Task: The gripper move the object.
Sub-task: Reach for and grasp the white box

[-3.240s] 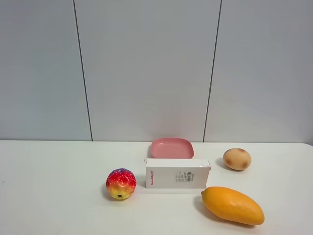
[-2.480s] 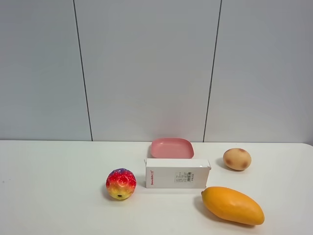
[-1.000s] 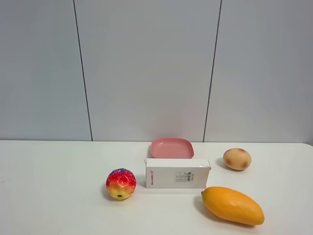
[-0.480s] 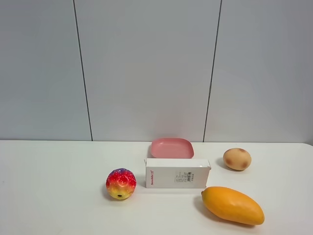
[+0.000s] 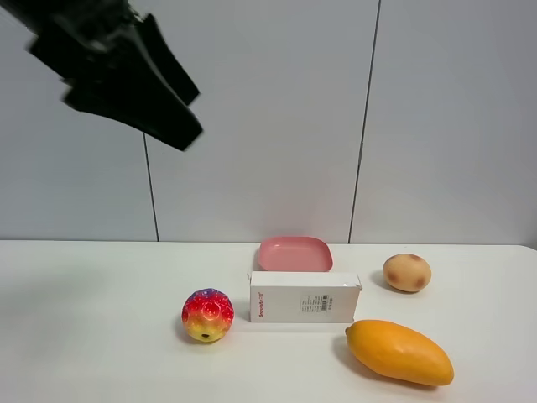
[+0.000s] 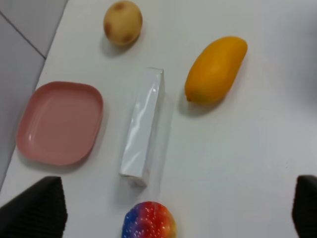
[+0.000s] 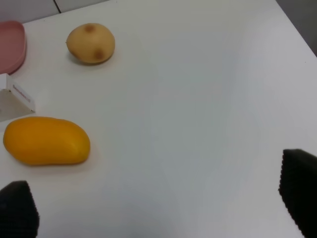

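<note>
Nearest the front edge of the desk (image 5: 84,336), toward its right side, you have a mango (image 5: 399,352). Behind it, mid-desk, the white carton (image 5: 304,297) lies on its long side, parallel to the front edge, with nothing gripping it. Its red logo at the left end and its black print are too small to read. A rainbow ball (image 5: 207,315) sits just off that end. A pink tray (image 5: 295,253) lies just behind the carton, and a potato (image 5: 407,273) toward the right edge. Your left pincer (image 6: 168,213) hangs high above, fingers (image 6: 29,210) spread wide and empty. The right pincer (image 7: 158,203) likewise gapes, holding nothing.
</note>
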Robot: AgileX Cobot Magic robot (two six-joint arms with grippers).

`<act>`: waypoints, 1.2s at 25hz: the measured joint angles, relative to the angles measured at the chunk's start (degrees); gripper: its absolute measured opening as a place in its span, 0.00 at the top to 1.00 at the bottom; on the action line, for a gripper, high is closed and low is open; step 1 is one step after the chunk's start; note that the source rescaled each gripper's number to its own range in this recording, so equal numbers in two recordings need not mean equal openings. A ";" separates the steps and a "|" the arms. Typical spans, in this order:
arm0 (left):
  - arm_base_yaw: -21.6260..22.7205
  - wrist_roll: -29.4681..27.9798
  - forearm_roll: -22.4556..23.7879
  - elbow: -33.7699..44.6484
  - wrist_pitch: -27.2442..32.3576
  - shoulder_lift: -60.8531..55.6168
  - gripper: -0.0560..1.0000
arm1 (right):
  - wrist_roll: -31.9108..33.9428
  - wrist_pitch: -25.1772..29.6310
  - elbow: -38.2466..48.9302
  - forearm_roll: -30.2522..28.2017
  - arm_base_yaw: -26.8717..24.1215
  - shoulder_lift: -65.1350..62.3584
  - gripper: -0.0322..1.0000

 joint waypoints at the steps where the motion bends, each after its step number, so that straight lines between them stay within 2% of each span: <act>1: -1.59 -0.78 1.66 -2.08 -0.39 2.97 0.00 | 0.00 0.00 0.00 0.00 0.00 0.00 0.00; 4: -4.98 -2.70 6.86 -7.69 -1.07 11.26 0.00 | 0.00 0.00 0.00 0.00 0.00 0.00 0.00; 9: -7.12 -6.08 12.03 -15.96 -1.14 23.71 0.00 | 0.00 0.00 0.00 0.00 0.00 0.00 0.00; 23: -7.99 -7.54 14.73 -27.48 -1.45 40.34 0.00 | 0.00 0.00 0.00 0.00 0.00 0.00 0.00; 30: -9.41 -7.54 15.17 -28.24 -4.09 43.69 0.00 | 0.00 0.00 0.00 0.00 0.00 0.00 0.00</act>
